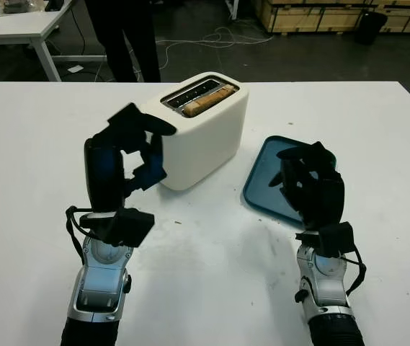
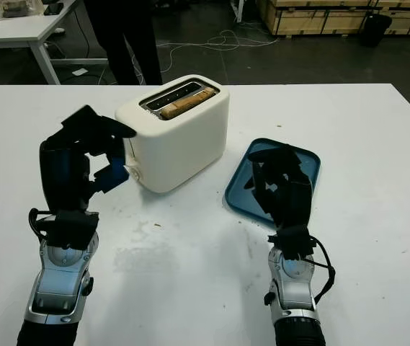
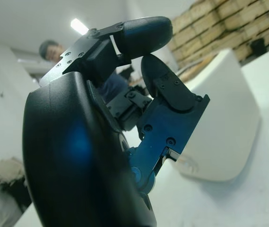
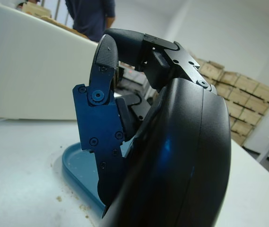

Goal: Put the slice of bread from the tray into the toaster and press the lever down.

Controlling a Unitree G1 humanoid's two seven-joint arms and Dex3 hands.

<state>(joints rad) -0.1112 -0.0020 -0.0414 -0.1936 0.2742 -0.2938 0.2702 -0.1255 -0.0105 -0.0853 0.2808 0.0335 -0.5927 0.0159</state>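
The white toaster (image 1: 205, 137) stands at the middle of the white table, with a slice of bread (image 1: 208, 99) in its right-hand slot, the crust showing just above the top. My left hand (image 1: 143, 148) is raised at the toaster's near left end, fingers curled towards that end and holding nothing; whether it touches the toaster I cannot tell. The lever on that end is hidden behind the fingers. The blue tray (image 1: 262, 173) lies right of the toaster with no bread on it. My right hand (image 1: 305, 180) hovers over the tray's near part, fingers curled, holding nothing.
A person in dark clothes (image 1: 125, 36) stands beyond the table's far edge. Another white table (image 1: 17, 25) is at the back left, with cables on the floor and stacked crates (image 1: 334, 14) at the back right. Crumbs lie near the tray's edge (image 4: 73, 198).
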